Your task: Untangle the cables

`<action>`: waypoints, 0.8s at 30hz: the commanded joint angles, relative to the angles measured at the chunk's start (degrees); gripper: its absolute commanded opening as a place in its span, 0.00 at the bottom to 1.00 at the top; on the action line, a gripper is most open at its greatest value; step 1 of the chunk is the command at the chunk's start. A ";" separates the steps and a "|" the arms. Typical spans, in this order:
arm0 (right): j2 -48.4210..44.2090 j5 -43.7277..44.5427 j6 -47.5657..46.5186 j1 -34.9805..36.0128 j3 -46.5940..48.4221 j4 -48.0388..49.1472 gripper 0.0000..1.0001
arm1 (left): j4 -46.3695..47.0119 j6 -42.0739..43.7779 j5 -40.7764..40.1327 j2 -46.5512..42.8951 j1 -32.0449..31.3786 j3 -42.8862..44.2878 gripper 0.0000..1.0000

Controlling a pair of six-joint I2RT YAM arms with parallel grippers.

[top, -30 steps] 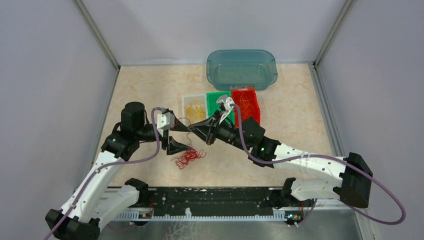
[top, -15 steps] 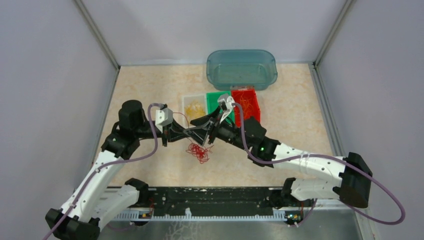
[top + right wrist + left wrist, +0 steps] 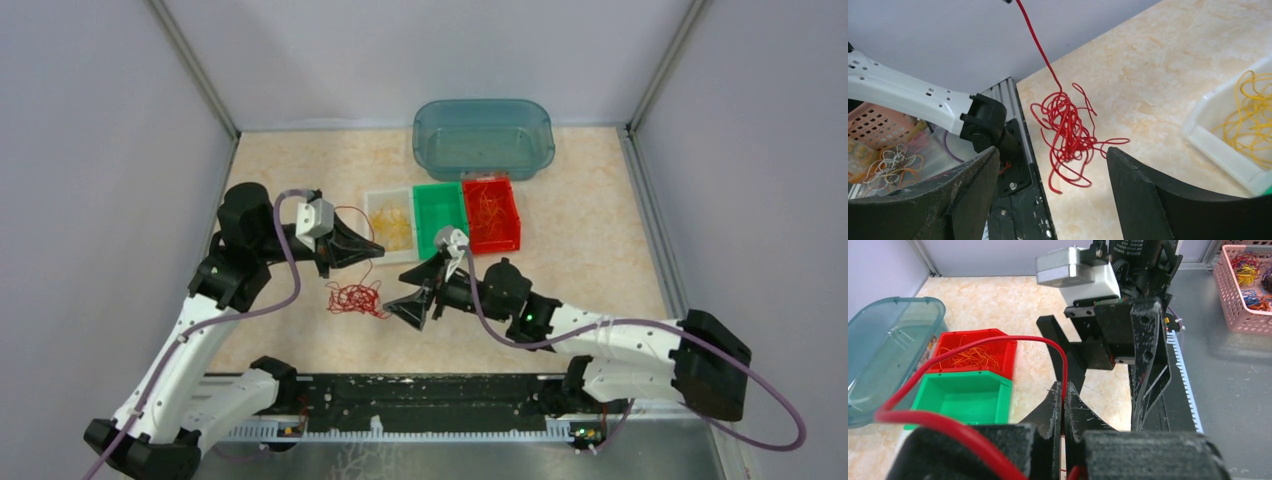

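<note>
The left gripper (image 3: 372,249) is pinched shut on one red wire (image 3: 998,340). That wire runs down to the clump of red cables (image 3: 352,298) hanging above the table (image 3: 290,165). The right gripper (image 3: 410,312) is spread wide just beside the clump, holding nothing. Behind them sit a white bin (image 3: 390,193) of yellow wires (image 3: 392,225), a green bin (image 3: 440,205), a red bin (image 3: 490,247) of orange wires (image 3: 488,208), and a blue-green tub (image 3: 483,103).
</note>
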 commanded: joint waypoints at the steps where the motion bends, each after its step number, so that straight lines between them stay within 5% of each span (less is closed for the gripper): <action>1: 6.32 -5.20 -2.46 -0.36 6.81 9.30 0.78 | 1.68 -3.71 1.04 -0.15 -0.35 1.96 0.00; 5: 13.43 -6.23 -2.73 0.07 10.91 12.84 0.69 | 2.93 -6.35 0.63 -0.01 -0.33 2.93 0.00; 14: 20.32 -2.68 1.16 0.10 6.37 26.93 0.34 | 4.31 -9.74 -0.11 0.83 -0.46 8.47 0.00; 24: 20.51 -0.27 1.96 0.76 -0.07 27.26 0.29 | 6.06 -10.96 -2.73 2.48 -0.48 16.84 0.00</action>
